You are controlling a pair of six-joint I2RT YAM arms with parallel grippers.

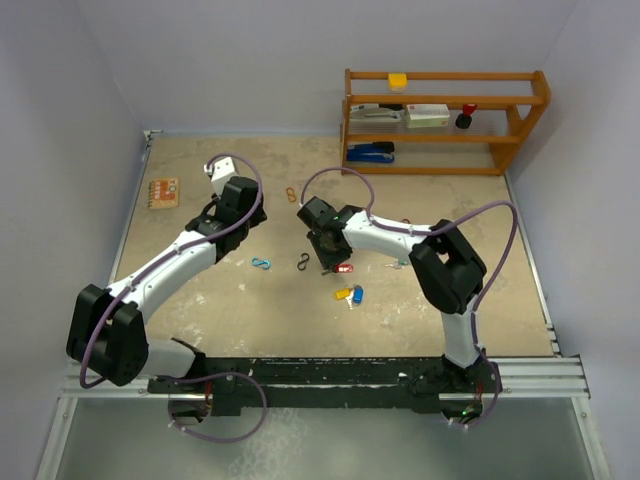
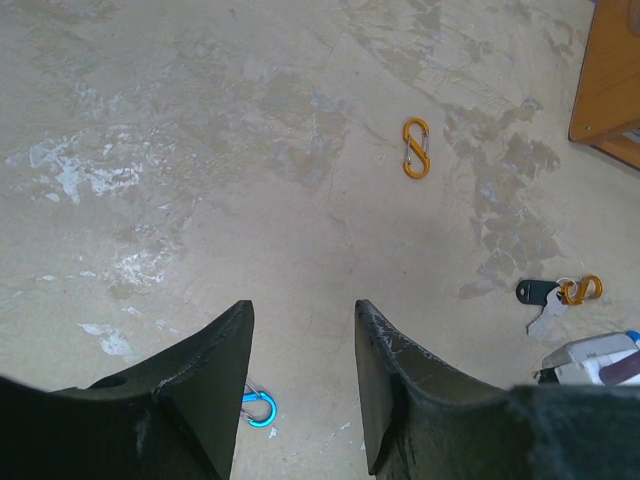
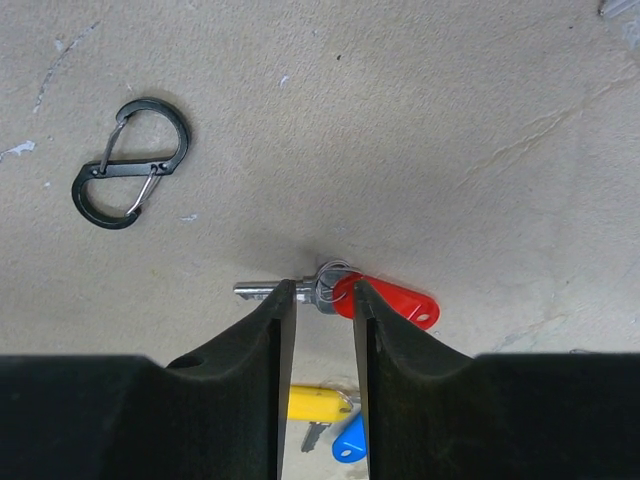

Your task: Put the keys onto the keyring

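Observation:
A red-headed key (image 3: pixel 395 300) with a small wire ring (image 3: pixel 335 275) lies flat on the table. My right gripper (image 3: pixel 319 295) hangs right over it, jaws narrowly apart, with the shaft sticking out left and the red head right. It also shows in the top view (image 1: pixel 343 268), at the right gripper (image 1: pixel 330 258). A yellow key (image 3: pixel 318 402) and a blue key (image 3: pixel 350 440) lie just in front. A black-headed key (image 2: pixel 540 293) lies clipped to a small orange clip (image 2: pixel 583 289). My left gripper (image 2: pixel 302 312) is open and empty above bare table.
A black carabiner (image 3: pixel 130 162) lies left of the red key. A blue carabiner (image 2: pixel 260 408) lies under the left fingers and an orange one (image 2: pixel 416 147) ahead. A wooden shelf (image 1: pixel 445 120) stands at the back right. A small spiral notebook lies far left.

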